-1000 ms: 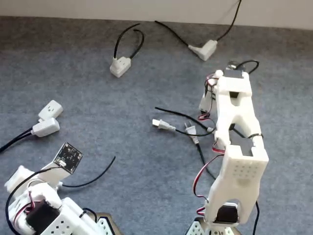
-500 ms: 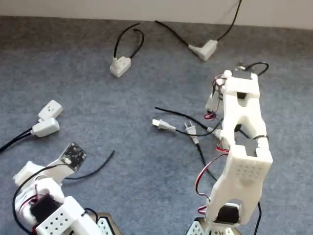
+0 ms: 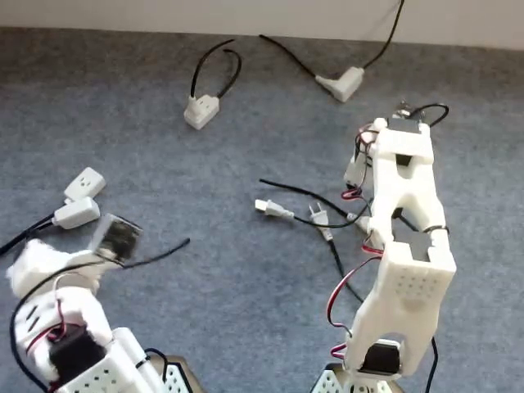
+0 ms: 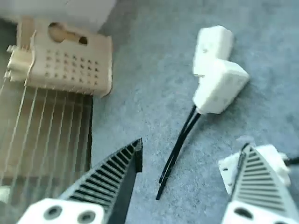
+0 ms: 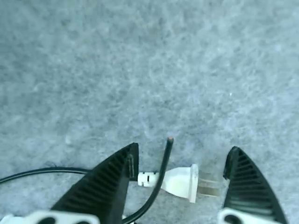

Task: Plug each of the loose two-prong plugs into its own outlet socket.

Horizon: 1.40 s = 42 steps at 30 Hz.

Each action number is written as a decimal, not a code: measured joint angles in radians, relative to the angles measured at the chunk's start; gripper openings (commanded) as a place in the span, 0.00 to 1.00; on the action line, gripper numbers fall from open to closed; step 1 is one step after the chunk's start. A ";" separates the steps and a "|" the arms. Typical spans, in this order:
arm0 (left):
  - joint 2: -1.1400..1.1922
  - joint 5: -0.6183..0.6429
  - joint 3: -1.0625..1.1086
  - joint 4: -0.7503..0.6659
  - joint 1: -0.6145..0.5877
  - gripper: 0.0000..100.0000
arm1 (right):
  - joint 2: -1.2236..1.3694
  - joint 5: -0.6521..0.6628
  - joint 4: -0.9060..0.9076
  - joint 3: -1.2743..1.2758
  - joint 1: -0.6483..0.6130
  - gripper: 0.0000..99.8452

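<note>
A white two-prong plug lies on the grey carpet between the spread fingers of my open right gripper, and a black cable end crosses just beside it. Seen from above, two loose plugs lie left of the right arm. My left gripper is open above the carpet, a short way from a white outlet socket and a white block with two black cables. In the high view these sit at the far left, beside the left arm.
Two more white sockets on black cables lie at the back, one mid-left and one right. Black cables run under the right arm. A beige perforated box and a slatted surface border the carpet.
The left arm has reached forward, away from its base, toward the two white blocks at the far left. The right arm shifted slightly right a second ago and has since kept still.
</note>
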 measured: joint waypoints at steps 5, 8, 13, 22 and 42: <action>-0.005 0.433 -0.117 0.132 -0.112 0.30 | 0.063 0.000 -0.005 0.000 0.000 0.29; -0.009 0.605 -0.153 0.282 -0.153 0.30 | 0.069 0.000 -0.006 -0.002 0.000 0.29; -0.005 0.856 -0.160 0.474 -0.166 0.30 | 0.071 0.000 -0.008 -0.002 -0.017 0.29; 0.425 1.103 -0.219 0.390 -0.167 0.30 | 0.072 0.000 -0.008 -0.002 -0.028 0.29; 1.992 1.412 -0.948 0.344 -0.169 0.09 | 0.072 0.000 -0.029 -0.002 -0.031 0.29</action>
